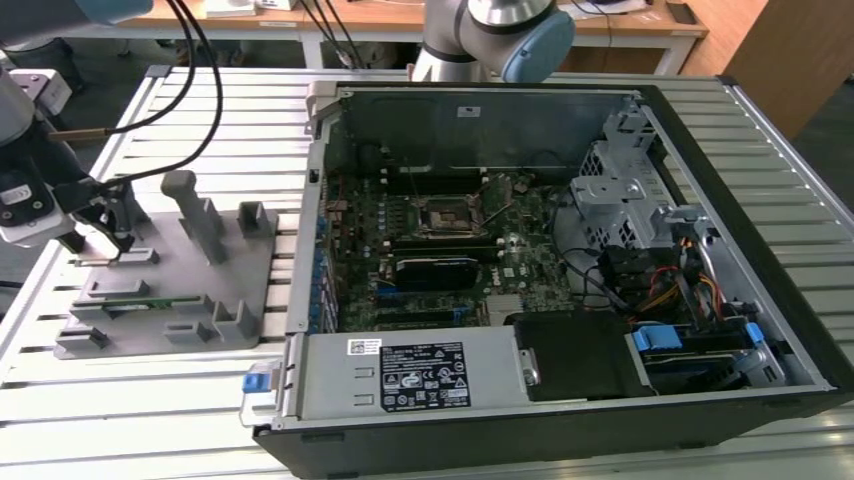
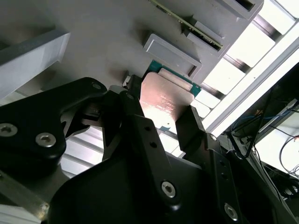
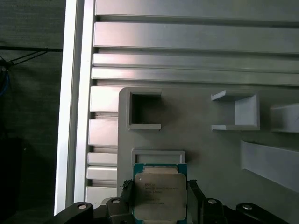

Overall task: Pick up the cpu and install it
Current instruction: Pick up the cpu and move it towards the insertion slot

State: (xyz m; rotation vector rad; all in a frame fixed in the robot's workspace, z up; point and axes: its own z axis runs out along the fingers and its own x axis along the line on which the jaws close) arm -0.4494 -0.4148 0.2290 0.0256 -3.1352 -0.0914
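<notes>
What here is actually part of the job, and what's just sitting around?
Part of the job: the chip, the gripper closed on it, the socket in the open computer.
Just sitting around: the memory stick on the grey tray, the drive cage, the power supply.

Nothing can be read. The power supply (image 1: pixel 334 385) carries a white label (image 1: pixel 362 347) and a black label (image 1: pixel 427 375), and the case wall (image 1: pixel 561 125) a white sticker (image 1: pixel 466 110) (all fine print). The cpu (image 3: pixel 160 196) bears faint, illegible etching.
</notes>
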